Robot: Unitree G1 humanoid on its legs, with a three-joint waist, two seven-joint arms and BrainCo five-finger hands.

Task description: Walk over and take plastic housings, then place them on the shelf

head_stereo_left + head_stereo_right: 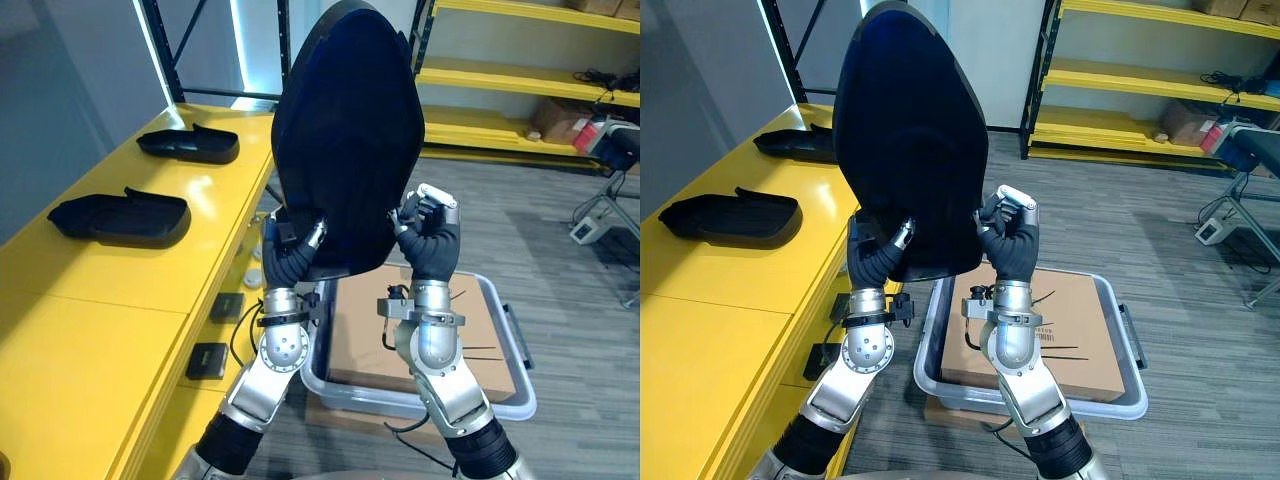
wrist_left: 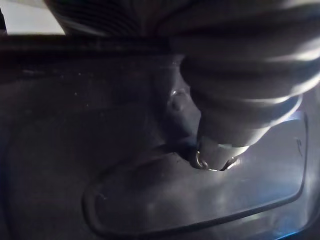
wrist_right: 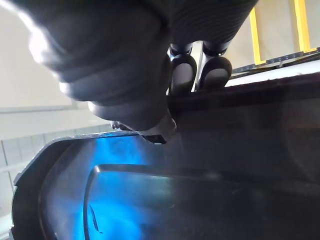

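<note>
Held housing (image 1: 350, 130), a big black plastic shell, was right up at the head camera: upright, tapered end up, blocking mid-view. Left to right:

- Yellow shelf (image 1: 110, 300) ran along the left with two more black housings lying flat on it, near housing (image 1: 120, 218) and far housing (image 1: 190, 145), well apart. There was bare yellow in front of the near one, probably the next slot.
- Left hand (image 1: 288, 248) was against the shell's lower left edge. Its fingers had just closed over the rim.
- Right hand (image 1: 430, 235) had fingers (image 3: 182, 75) hooked over the lower right edge, clamped on it.
- The two-sided hold was low down on the shell.
- Grey bin (image 1: 510, 395) with cardboard (image 1: 365, 330) in it sat on the floor below.
- Yellow racks (image 1: 520, 75) stood far right.

Read: carry phase, placing not yet done.
</note>
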